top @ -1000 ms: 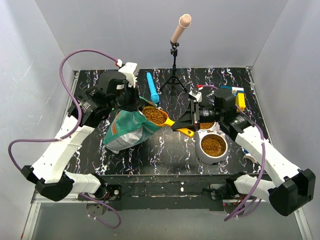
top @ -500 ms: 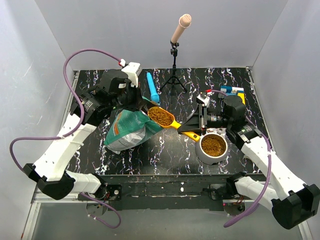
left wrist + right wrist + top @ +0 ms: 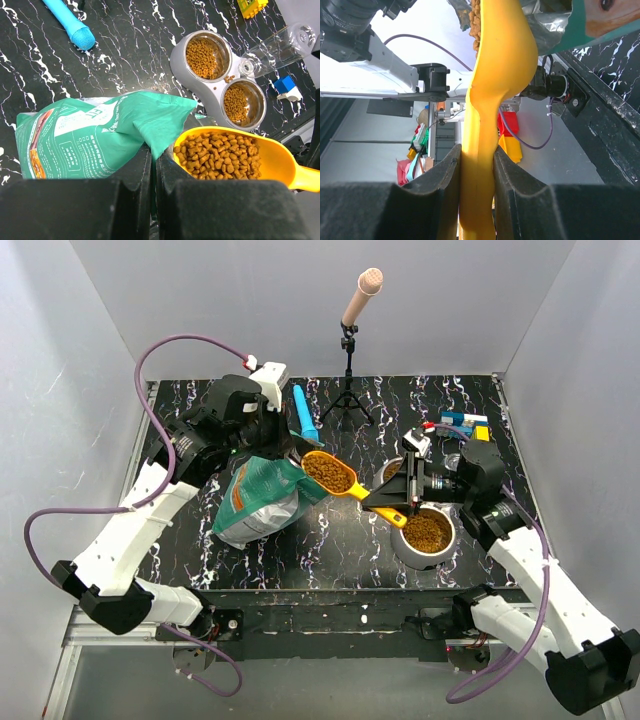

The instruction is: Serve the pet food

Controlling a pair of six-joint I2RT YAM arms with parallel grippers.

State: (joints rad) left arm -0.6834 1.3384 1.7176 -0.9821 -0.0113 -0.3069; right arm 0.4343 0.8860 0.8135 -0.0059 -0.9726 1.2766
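Observation:
A green pet food bag (image 3: 258, 500) lies tilted at centre left, its top edge pinched by my left gripper (image 3: 280, 448), which is shut on it; the same bag (image 3: 95, 137) shows in the left wrist view. My right gripper (image 3: 392, 502) is shut on the handle of a yellow scoop (image 3: 337, 476) heaped with kibble, held in the air right of the bag. The scoop (image 3: 235, 157) and its handle (image 3: 479, 180) also appear in the wrist views. A grey double bowl (image 3: 426, 532) with kibble in both cups sits below the right gripper; the bowl (image 3: 220, 75) is plain in the left wrist view.
A blue cylinder (image 3: 304, 415) lies behind the bag. A black tripod (image 3: 349, 390) with a pink microphone stands at the back. Blue and yellow blocks (image 3: 468, 424) lie at the far right, and a clear glass (image 3: 280, 47) stands upright by the bowl.
The right gripper has drawn the full scoop out of the bag's mouth and rightward toward the bowl. The left gripper still holds the bag, which shifted slightly.

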